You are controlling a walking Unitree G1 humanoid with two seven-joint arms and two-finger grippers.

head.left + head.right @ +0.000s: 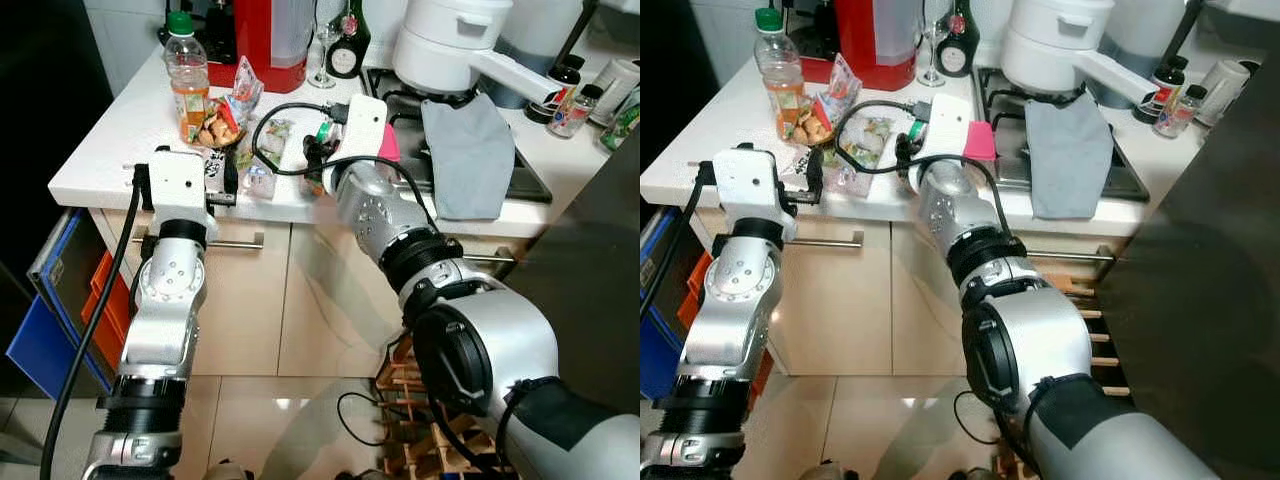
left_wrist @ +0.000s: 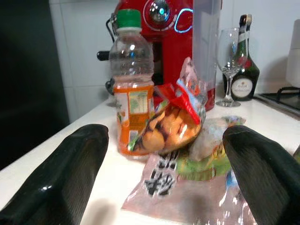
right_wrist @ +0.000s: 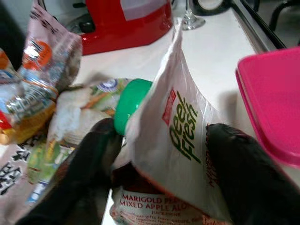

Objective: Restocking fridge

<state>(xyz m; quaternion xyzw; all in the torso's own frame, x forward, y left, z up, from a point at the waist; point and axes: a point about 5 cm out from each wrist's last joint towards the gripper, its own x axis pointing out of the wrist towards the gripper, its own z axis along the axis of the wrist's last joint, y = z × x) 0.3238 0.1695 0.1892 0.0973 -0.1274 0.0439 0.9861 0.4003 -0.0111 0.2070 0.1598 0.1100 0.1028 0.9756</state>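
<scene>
Right wrist view has the right gripper point(image 3: 159, 154) with its jaws closed around a white Peel Fresh juice carton point(image 3: 176, 140), a green cap point(image 3: 131, 104) pressed against the carton's side. A pink lidded box point(image 3: 272, 103) lies just beside it on the white surface point(image 1: 110, 140), with the stove and a grey cloth point(image 1: 468, 155) beyond. Around the carton lie crumpled snack bags point(image 2: 173, 124) and a flat clear packet point(image 2: 187, 192). The left gripper point(image 2: 164, 173) sits at the surface's edge, jaws spread wide and holding nothing, facing the snack bags and an orange drink bottle point(image 2: 132, 84). Behind these stand a red coffee machine point(image 2: 173, 42), a wine glass point(image 2: 229, 61) and a dark bottle point(image 2: 244, 70), crowding the back.
</scene>
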